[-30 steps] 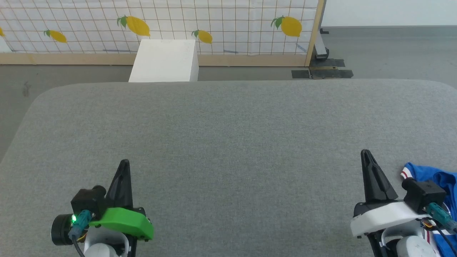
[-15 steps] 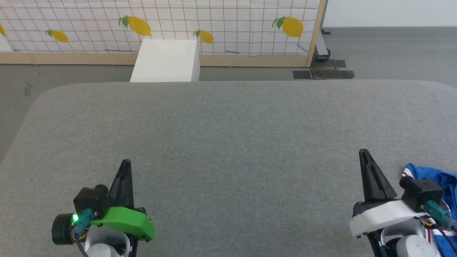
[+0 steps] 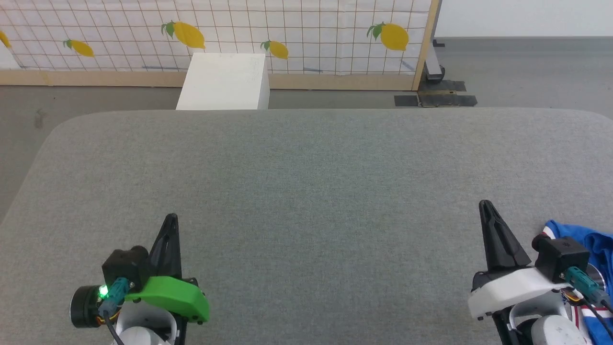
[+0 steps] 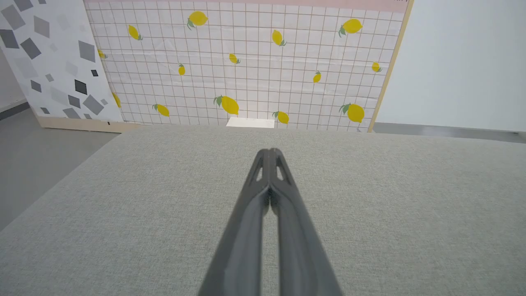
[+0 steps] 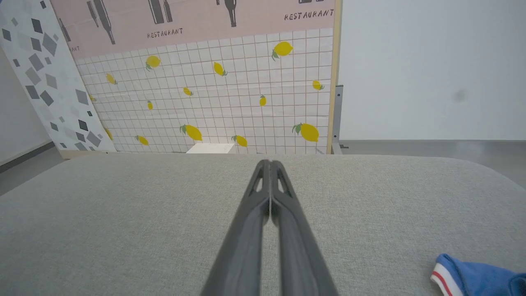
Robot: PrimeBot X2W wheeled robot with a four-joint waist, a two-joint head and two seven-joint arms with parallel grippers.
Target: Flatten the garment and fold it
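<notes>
A wide tabletop (image 3: 306,182) covered in grey woven fabric, with rounded far corners, is seen across most of the head view. Beyond its far edge a grey floor (image 3: 527,67) is shown, and on that floor a tall panel (image 3: 306,28) printed with a fine grid and yellow lemons is stood in a pale wooden frame. In the right wrist view a pink band lettered "RESTAURANT" (image 5: 205,20) is carried above the grid. A second panel (image 4: 53,61), white with scattered grey and black shapes, is leaned to one side of the lemon panel in the left wrist view. A white box (image 3: 222,81) is set on the floor between the lemon panel and the tabletop's far edge.

The garment (image 3: 601,244) is found bunched at the near right corner of the tabletop, bright blue with a red-and-white striped hem turned outward; part of it is hidden behind the right arm. In the right wrist view its striped edge (image 5: 472,279) is seen at the lower right.

The right pincer (image 3: 485,205) is held over the tabletop just beside the garment, its two dark fingers pressed together on nothing. The left pincer (image 3: 171,220) is held well apart from the garment at the near left, its fingers likewise brought together with nothing between them.
</notes>
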